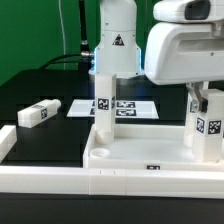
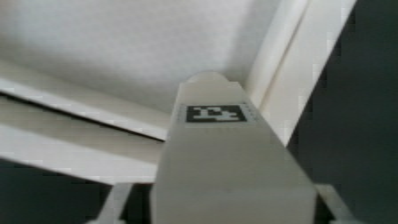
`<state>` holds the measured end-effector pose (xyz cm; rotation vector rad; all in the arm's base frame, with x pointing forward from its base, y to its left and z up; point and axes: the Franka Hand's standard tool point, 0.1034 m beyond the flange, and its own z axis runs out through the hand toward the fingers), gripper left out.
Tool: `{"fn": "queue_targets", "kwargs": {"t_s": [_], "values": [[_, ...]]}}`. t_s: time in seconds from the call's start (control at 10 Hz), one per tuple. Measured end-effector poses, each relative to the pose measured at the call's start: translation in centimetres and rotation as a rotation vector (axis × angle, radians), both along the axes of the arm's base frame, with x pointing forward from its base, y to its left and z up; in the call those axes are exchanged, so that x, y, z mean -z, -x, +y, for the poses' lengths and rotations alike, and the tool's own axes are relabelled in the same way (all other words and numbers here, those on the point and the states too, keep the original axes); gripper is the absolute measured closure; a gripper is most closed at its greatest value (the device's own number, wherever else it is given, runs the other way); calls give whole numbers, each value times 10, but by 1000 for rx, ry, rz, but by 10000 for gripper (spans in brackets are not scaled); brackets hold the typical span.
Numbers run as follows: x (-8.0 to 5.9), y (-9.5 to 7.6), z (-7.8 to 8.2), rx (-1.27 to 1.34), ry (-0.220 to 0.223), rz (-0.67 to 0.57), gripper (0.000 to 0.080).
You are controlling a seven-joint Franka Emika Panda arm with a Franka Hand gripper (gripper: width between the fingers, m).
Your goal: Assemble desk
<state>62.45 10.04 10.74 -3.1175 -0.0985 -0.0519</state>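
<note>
The white tray-like tabletop [image 1: 135, 152] lies at the front of the black table. One white leg [image 1: 102, 106] stands upright at its far corner on the exterior view's left. My gripper [image 1: 205, 110] is over the corner on the exterior view's right, shut on a second tagged leg [image 1: 206, 128] that stands upright there. In the wrist view that leg [image 2: 217, 150] runs out from between my fingers [image 2: 119, 203], its tag facing the camera, with the tabletop [image 2: 125, 40] and its rim behind it. A third leg [image 1: 35, 113] lies loose on the table at the exterior view's left.
The marker board [image 1: 128, 106] lies flat behind the tabletop. White border rails run along the front [image 1: 60, 185] and the exterior view's left [image 1: 6, 142]. The arm's white base [image 1: 115, 40] stands at the back.
</note>
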Motion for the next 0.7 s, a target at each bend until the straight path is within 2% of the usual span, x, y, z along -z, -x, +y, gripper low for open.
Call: {"fn": "queue_targets", "kwargs": {"t_s": [0.2,0.4,0.7], "values": [[0,0,0,249,-14,7,509],[3,3,1,520,-57,28,509],[3,3,2,860,-72,52,509]]}}
